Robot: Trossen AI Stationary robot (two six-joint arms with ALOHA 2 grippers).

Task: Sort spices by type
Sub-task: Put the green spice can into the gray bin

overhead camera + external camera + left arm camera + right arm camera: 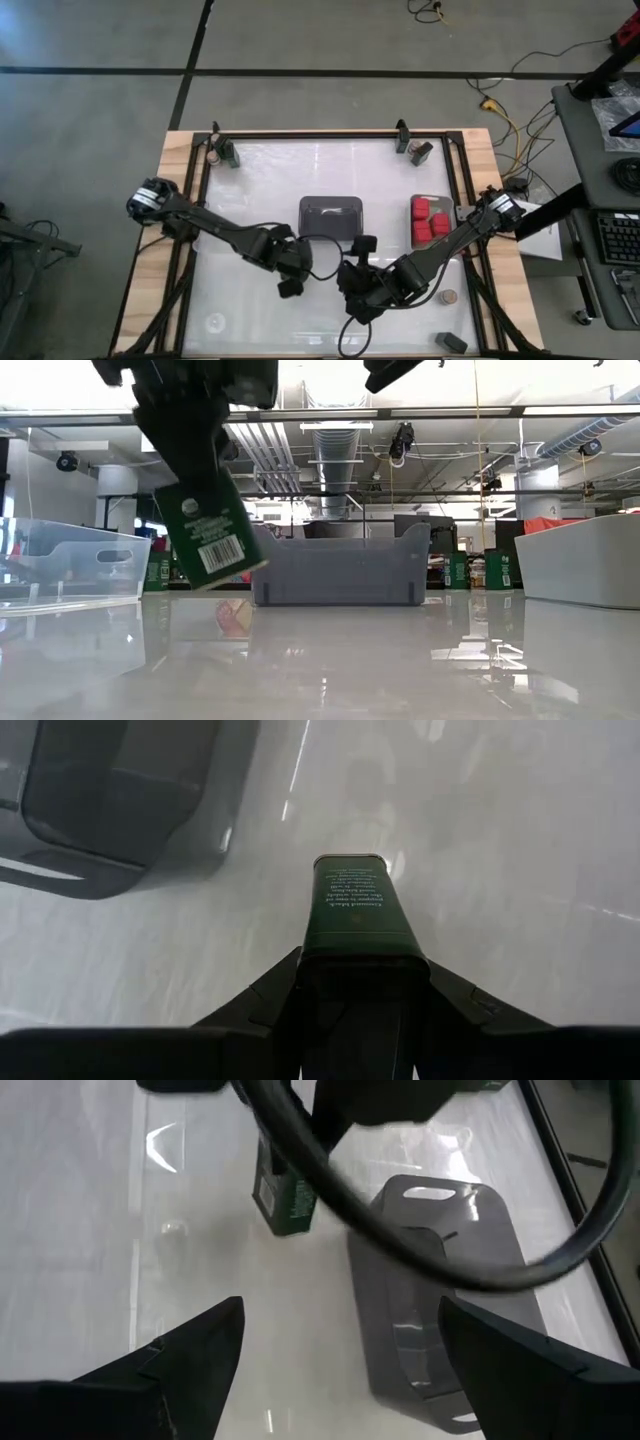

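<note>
- The left gripper [355, 982] is closed on a dark green spice tin [352, 905], gripping it by one end, so the tin juts out past the fingers with its printed label facing up in the wrist view.
- In the low view the same tin [207, 532] hangs tilted and clear of the table, its barcode side facing the camera.
- Seen from above, the left gripper [291, 278] is over the middle of the table, in front of the dark grey tray [331, 216], which stands just behind it.
- The right gripper [335, 1342] has its fingers spread wide with nothing between them; through the gap its wrist view shows the bare table top, with the held tin and the grey tray farther off.
- From above, the right gripper [357, 296] is close beside the left one, a little nearer the front edge.
- Several red blocks [429, 219] lie together in a shallow tray [424, 198] at the right side of the table.
- A small round tan-topped jar [449, 296] stands alone near the right front.
- A dark block [451, 342] lies at the right front corner.
- A clear bin [70, 560] stands at the left in the low view.
</note>
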